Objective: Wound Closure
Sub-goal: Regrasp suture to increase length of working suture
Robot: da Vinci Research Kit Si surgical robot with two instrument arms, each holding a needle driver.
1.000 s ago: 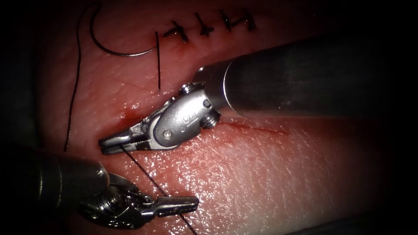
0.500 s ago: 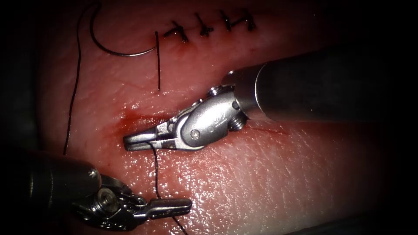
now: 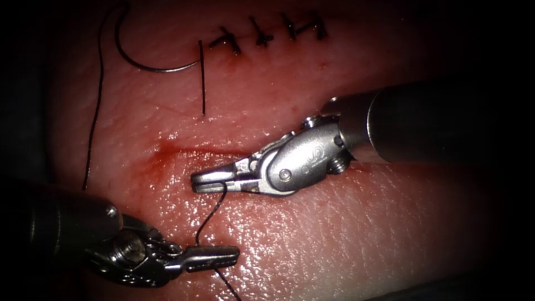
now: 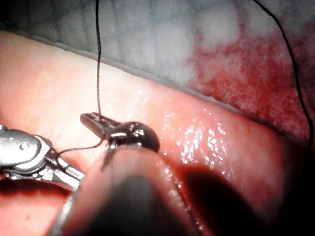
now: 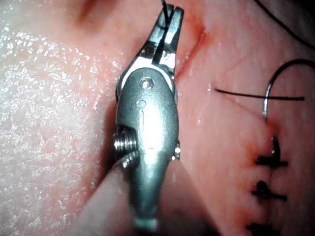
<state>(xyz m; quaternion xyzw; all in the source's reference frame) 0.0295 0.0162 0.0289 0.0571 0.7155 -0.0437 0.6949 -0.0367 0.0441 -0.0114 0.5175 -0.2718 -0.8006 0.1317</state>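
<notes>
Around my work I see the tissue (image 3: 345,234) glistening, with a row of finished stitches (image 3: 267,33) well above the open stretch of the cut (image 3: 189,149), and red fluid (image 3: 161,159) pooled at the cut's left end. The needle (image 3: 146,61) lies free on the tissue surface up at the left of the stitches, not in the tissue and held by neither hand; a short cut end of thread (image 3: 202,78) lies straight beside its tip, and a long strand (image 3: 95,111) trails down the far left. Nothing blocks my sight of either tip. My right hand (image 3: 212,182) reaches in from the right with its shaft low over the cut, wrist bent, jaws pointing left and clenched on the thread (image 3: 214,209), just below the cut line. From there the thread curves slack down to my left hand (image 3: 214,257), which lies nearly level pointing right, its jaws pressed together on the same strand, with the tail running off below. In the right wrist view the right hand's (image 5: 170,22) tips pinch the dark thread at the cut's edge.
</notes>
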